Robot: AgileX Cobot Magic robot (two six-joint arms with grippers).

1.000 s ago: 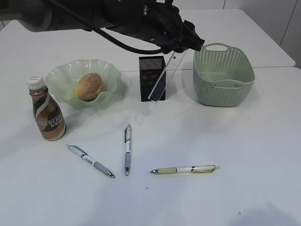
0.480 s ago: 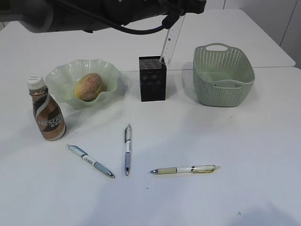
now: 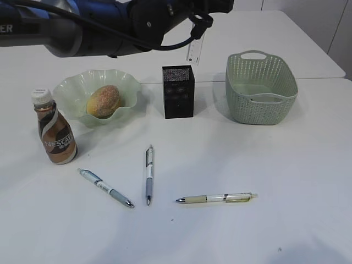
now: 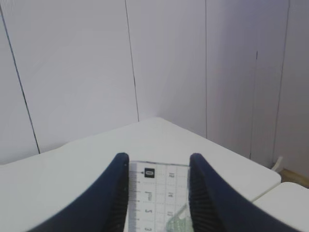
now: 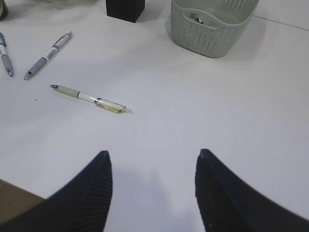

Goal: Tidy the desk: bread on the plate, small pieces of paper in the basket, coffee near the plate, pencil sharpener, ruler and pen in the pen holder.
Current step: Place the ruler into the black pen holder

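Observation:
My left gripper (image 4: pixel 159 157) is shut on the clear ruler (image 4: pixel 157 193), a finger on each long edge. In the exterior view the ruler (image 3: pixel 194 50) hangs upright from the left gripper (image 3: pixel 204 16), its lower end just above the back right corner of the black mesh pen holder (image 3: pixel 177 91). The bread (image 3: pixel 103 100) lies in the wavy green plate (image 3: pixel 66 88), and the coffee (image 3: pixel 55 135) stands left of it. Three pens (image 3: pixel 106 188) (image 3: pixel 148 174) (image 3: pixel 217 198) lie on the desk (image 3: pixel 275 165). My right gripper (image 5: pixel 154 152) is open over bare table. Small pieces of paper (image 5: pixel 195 18) lie in the basket (image 5: pixel 212 29). The pencil sharpener is out of view.
The green basket (image 3: pixel 286 93) stands right of the pen holder. My left arm (image 3: pixel 99 27) stretches across the back of the desk above the plate. The desk's front edge shows at the lower left of the right wrist view.
My left gripper has risen with the ruler: its lower end was down beside the pen holder's right front, then at the rim, and now hangs just above it. Nothing else moved.

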